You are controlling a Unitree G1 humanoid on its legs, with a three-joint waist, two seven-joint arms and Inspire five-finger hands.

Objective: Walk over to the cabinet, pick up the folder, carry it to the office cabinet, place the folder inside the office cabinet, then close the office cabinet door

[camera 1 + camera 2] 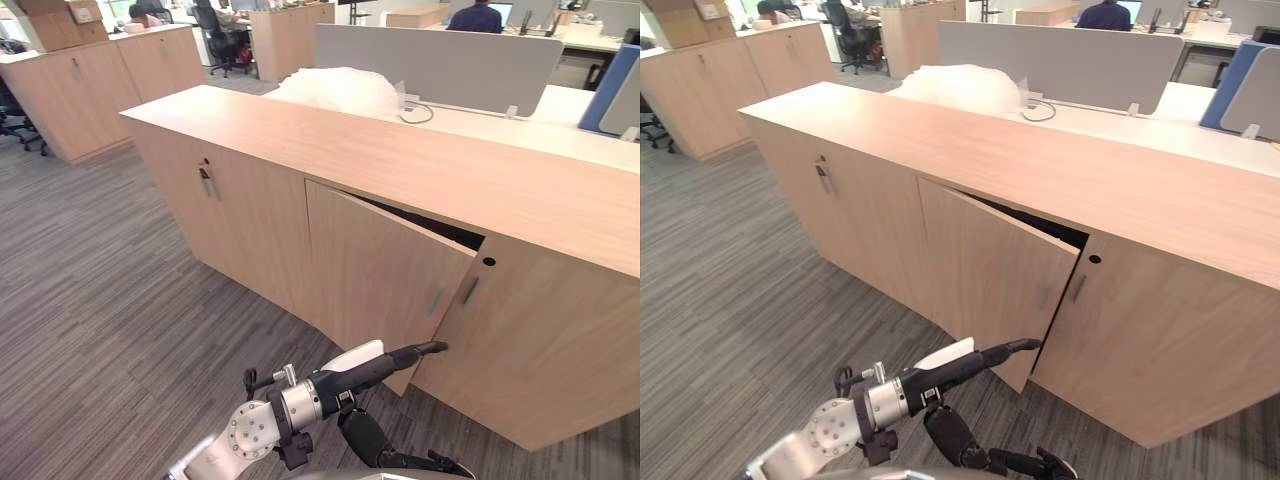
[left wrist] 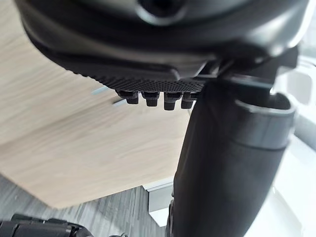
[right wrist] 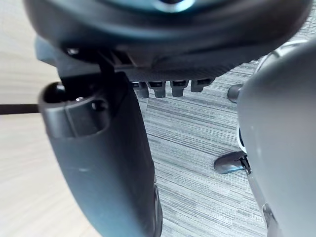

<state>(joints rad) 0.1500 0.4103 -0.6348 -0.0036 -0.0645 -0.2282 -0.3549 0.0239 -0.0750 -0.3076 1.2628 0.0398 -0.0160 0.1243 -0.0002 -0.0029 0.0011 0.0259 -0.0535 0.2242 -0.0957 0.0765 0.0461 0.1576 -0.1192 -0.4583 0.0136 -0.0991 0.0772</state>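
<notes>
Currently: head views show the left hand (image 1: 385, 366) with fingers stretched out straight, tips at the free edge of the office cabinet (image 1: 560, 330) door (image 1: 385, 265), low down, below the door's handle (image 1: 436, 300). Contact cannot be resolved. Door ajar; the gap above the hand is dark and its contents hidden, so I cannot tell whether the folder lies inside. Left wrist view adds the door's face close past the fingers (image 2: 153, 98), with carpet (image 2: 98, 212) under the door's lower edge. Right hand (image 1: 372, 440) hangs just below the left, cut by the frame edge, fingers loosely straight. Far past both hands, beyond the cabinet top: white crumpled wrap (image 1: 335, 90) and a grey partition (image 1: 440, 60).
</notes>
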